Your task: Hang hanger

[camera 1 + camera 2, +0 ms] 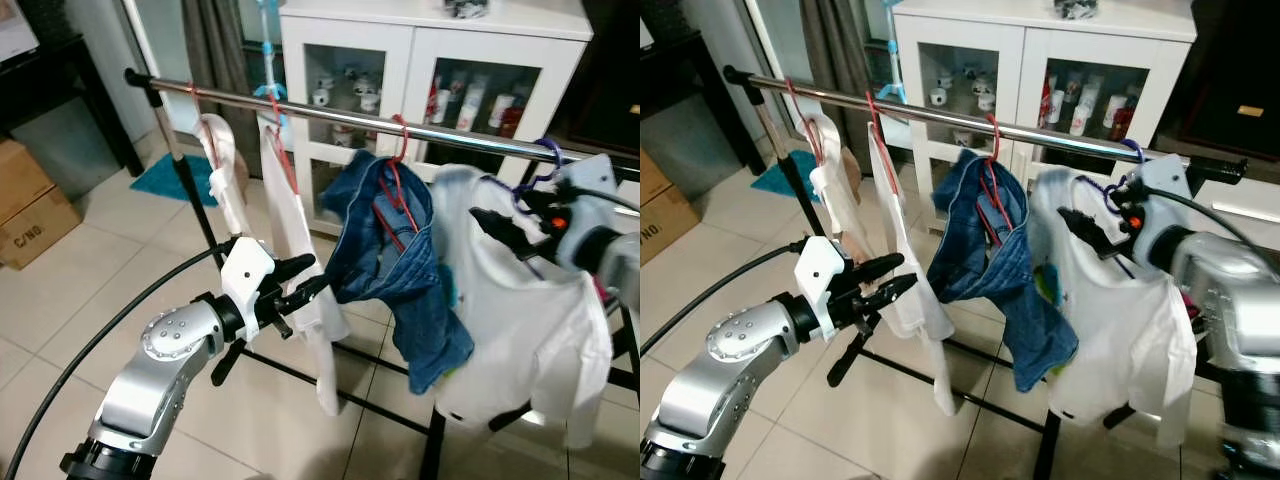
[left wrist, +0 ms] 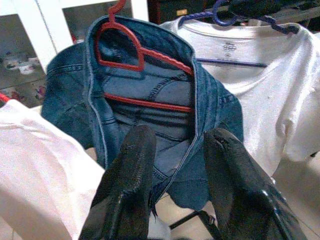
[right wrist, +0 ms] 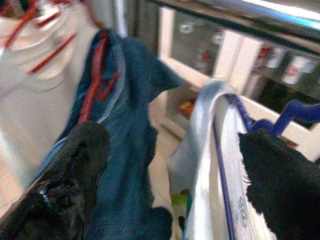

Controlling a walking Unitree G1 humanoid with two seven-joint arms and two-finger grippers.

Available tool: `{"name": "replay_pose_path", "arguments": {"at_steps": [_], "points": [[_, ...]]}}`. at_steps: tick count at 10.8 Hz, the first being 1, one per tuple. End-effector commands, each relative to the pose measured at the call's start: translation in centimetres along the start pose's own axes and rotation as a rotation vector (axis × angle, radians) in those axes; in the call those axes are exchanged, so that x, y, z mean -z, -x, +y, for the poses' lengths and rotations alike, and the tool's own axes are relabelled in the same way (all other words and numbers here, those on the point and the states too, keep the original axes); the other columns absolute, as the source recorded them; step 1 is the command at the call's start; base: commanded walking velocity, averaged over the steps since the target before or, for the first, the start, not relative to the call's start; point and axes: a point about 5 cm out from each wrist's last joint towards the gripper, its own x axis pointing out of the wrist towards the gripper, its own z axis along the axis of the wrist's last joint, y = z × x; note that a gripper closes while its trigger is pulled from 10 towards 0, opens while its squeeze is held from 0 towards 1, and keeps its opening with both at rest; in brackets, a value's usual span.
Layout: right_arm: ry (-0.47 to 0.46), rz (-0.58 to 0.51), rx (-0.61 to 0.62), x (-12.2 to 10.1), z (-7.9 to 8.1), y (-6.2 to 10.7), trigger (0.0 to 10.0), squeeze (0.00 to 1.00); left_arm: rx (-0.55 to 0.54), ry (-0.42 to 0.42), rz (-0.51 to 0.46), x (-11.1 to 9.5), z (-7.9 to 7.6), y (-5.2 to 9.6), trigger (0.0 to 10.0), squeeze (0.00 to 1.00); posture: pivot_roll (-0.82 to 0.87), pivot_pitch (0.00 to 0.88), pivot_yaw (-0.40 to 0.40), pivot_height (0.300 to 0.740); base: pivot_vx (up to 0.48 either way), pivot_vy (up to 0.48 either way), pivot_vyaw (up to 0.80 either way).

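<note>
Hanging: right gripper, fingers spread, is hovering beside the purple hanger carrying the white shirt.
Hanger: sitting by the rail, far right.
Left gripper: spread, empty.
Next: confirming the hook is seated.

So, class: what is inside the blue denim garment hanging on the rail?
Inside the denim garment sits a red hanger, its hook over the rail. Its shoulder and lower bar show; the far ends are covered by the denim.

A purple plastic hanger carries a plain white cotton T-shirt; a red plastic hanger holds a dark blue denim garment; behind stands a white glass-fronted cabinet.
</note>
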Motion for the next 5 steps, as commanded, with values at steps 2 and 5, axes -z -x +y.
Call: {"name": "replay_pose_path", "arguments": {"at_steps": [2, 5], "points": [[0.035, -0.004, -0.011, -0.7, -0.8, 1.4, 10.0, 0.0, 0.013, -0.013, 0.001, -0.3, 0.0, 0.1, 10.0, 0.0, -0.07, 0.0, 0.076, 0.74, 0.0, 0.0, 0.0], [0.046, 0.035, 0.081, -0.9, -2.6, 2.0, 10.0, 0.0, 0.046, -0.008, -0.015, -0.7, 0.0, 0.1, 10.0, 0.0, -0.07, 0.0, 0.082, 0.74, 0.0, 0.0, 0.0]]}}
